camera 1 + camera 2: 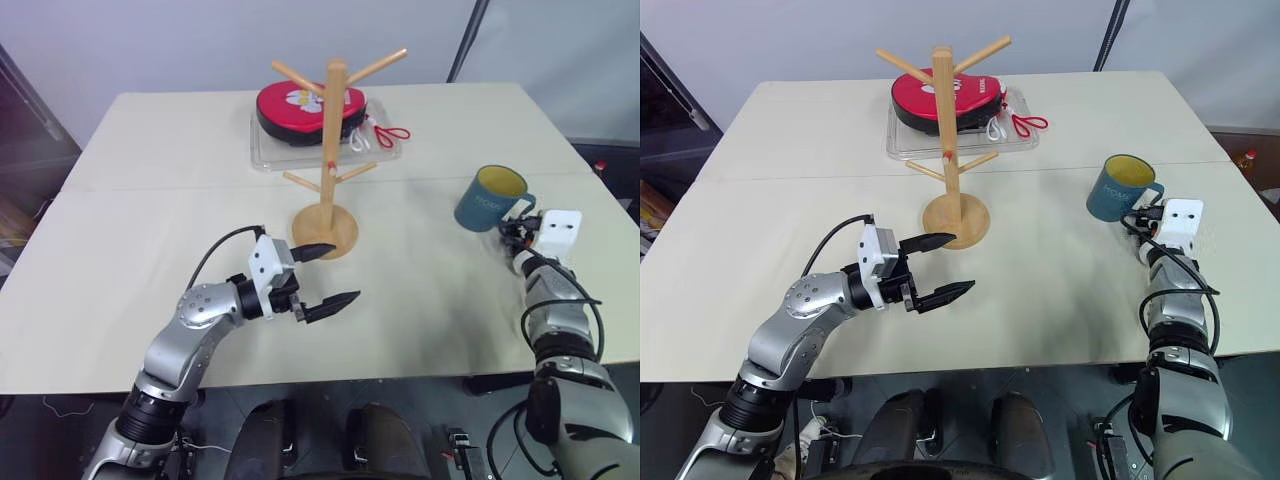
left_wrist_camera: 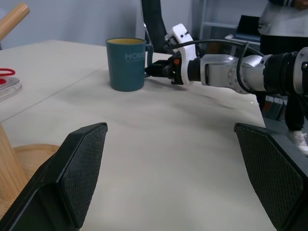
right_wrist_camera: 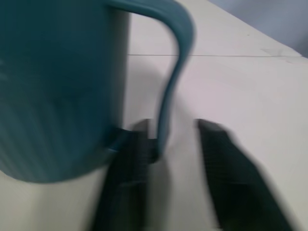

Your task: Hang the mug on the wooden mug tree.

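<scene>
1. On the table (image 1: 150, 260), the mug (image 1: 487, 198) stands upright, well right of the wooden mug tree (image 1: 330, 160); left gripper (image 1: 325, 275) spread.
2. Left wrist view: right gripper (image 2: 156, 70) reaches the mug's handle.
3. Right wrist view: its fingers (image 3: 127, 163) straddle the handle, not yet pinching it.

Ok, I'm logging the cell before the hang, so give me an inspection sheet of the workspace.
Surface: pale table, seam across it.
Job's things: mug upright on the robot's right; wooden mug tree upright mid-table, pegs bare.
Clutter: red case on clear tray behind the tree.
Grippers: left gripper open near the tree's base; right gripper closing on the mug's handle.
Cables: black cable at left wrist.
Surroundings: person standing beyond the table.
</scene>
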Robot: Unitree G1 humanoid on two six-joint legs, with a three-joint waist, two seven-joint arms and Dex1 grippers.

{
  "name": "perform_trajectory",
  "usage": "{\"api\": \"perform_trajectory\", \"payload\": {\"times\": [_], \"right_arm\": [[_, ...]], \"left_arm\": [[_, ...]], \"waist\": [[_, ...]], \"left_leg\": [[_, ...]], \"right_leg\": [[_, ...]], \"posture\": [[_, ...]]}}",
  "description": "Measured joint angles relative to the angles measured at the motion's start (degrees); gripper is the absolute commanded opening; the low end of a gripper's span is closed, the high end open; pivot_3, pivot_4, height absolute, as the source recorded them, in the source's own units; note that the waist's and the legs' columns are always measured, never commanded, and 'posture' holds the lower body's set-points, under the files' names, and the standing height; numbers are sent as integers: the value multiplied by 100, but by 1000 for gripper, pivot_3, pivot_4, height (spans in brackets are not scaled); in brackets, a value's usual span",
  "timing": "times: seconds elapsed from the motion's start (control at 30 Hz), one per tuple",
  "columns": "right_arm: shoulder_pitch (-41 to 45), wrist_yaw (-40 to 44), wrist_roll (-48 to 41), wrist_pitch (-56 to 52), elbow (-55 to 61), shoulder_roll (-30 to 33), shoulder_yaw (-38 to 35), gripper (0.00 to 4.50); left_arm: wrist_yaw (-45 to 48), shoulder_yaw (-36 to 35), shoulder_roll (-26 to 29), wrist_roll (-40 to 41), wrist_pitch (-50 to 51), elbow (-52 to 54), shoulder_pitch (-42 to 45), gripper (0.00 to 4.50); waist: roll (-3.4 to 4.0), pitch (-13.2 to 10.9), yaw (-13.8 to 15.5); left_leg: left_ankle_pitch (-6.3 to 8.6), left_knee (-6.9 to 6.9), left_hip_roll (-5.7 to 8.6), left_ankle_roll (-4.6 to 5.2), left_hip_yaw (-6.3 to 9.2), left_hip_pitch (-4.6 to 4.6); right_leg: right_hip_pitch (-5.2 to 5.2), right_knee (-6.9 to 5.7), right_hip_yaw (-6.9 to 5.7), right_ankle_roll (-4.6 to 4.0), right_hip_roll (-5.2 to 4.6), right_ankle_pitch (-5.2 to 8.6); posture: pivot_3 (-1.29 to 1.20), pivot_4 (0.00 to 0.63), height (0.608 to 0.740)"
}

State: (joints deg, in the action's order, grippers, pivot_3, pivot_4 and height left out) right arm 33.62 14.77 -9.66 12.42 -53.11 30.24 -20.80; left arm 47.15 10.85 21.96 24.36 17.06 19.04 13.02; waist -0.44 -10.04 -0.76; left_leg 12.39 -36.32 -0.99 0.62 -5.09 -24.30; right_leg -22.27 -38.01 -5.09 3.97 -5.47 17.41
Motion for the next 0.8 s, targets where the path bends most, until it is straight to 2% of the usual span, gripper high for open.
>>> {"api": "perform_trajectory", "payload": {"times": [0.2, 0.3, 0.43, 0.57, 0.7, 0.8], "right_arm": [[8, 264, -94, 43, 16, -92, 23, 39], [-228, 369, -100, 3, 508, -120, 126, 39], [-1201, 676, 327, -254, 2650, 79, 747, 39], [-2172, 1338, 641, -798, 5469, 603, 1426, 39], [-2322, 1514, 1176, -1807, 7549, 824, 1992, 39], [-2150, 1590, 1606, -2525, 8240, 899, 2335, 39]], "left_arm": [[-48, -63, 1, 0, -5, 21, -91, 4500], [-109, -71, 4, -7, -17, 26, -128, 4500], [-173, -263, 104, -22, -102, 1, -201, 4500], [-215, -692, 347, -88, -310, -304, -182, 4500], [-101, -984, 550, -150, -571, -809, -91, 4500], [-35, -1099, 629, -186, -744, -1134, 88, 4500]], "waist": [[0, 0, 0], [1, -1, 5], [5, -3, 14], [10, -4, -5], [8, -4, 23], [-3, -7, 61]], "left_leg": [[0, 0, -1, 0, 0, 0], [0, 1, -1, 0, 0, -1], [4, 4, -1, 7, 2, -4], [17, 5, -9, 25, 3, -1], [18, 2, -12, 23, 3, -2], [18, -1, -7, 24, 5, -9]], "right_leg": [[1, 0, 0, 0, 0, 0], [-1, 0, 0, 0, -1, 0], [-6, 0, 0, 0, -3, 0], [-8, 0, 0, 1, 1, 1], [-8, 1, -1, 1, 2, 1], [-12, 4, -2, 0, -2, 0]], "posture": [[0, 150, 740], [0, 150, 740], [0, 150, 740], [0, 150, 740], [0, 150, 740], [0, 150, 740]]}}
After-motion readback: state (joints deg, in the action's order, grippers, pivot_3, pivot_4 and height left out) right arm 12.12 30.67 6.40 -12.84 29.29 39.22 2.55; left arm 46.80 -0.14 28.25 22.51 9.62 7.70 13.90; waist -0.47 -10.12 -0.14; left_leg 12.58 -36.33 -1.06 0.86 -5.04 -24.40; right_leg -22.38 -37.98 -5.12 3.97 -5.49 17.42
